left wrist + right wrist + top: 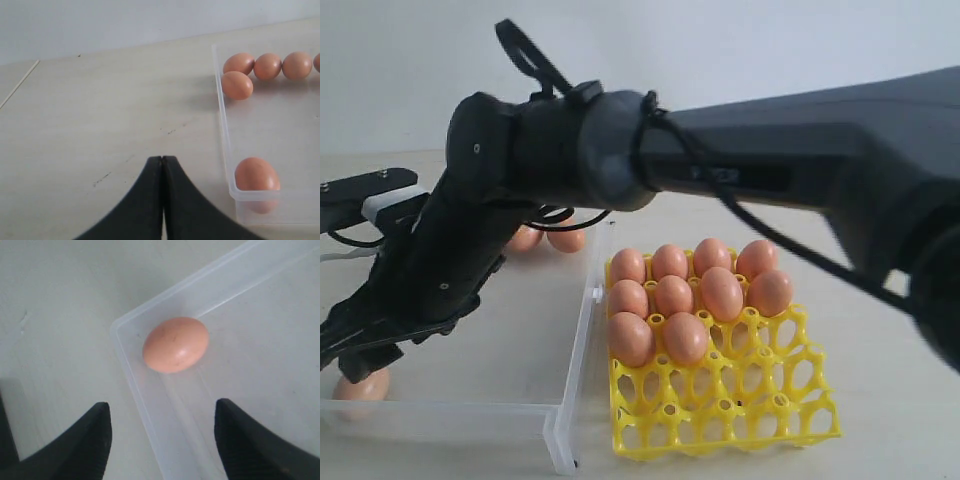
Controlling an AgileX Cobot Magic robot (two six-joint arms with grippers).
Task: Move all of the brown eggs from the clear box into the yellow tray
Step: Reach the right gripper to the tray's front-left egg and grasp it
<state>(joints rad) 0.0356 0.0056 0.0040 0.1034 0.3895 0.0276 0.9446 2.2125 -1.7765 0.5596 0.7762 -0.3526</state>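
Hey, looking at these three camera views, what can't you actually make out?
Exterior view: the right arm covers much of the clear box, so the brown eggs left inside cannot be counted.
Left wrist view: the row of eggs runs off the picture's edge; its length is unknown.
Right wrist view: only one box corner and one egg show; the yellow tray is out of frame.

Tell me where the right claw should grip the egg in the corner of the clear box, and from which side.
Grip the egg across its middle, coming straight down from above. It lies on its side, tucked into the corner of the clear box, so the low walls block a sideways approach. The open right claw will likely need one finger between egg and wall.
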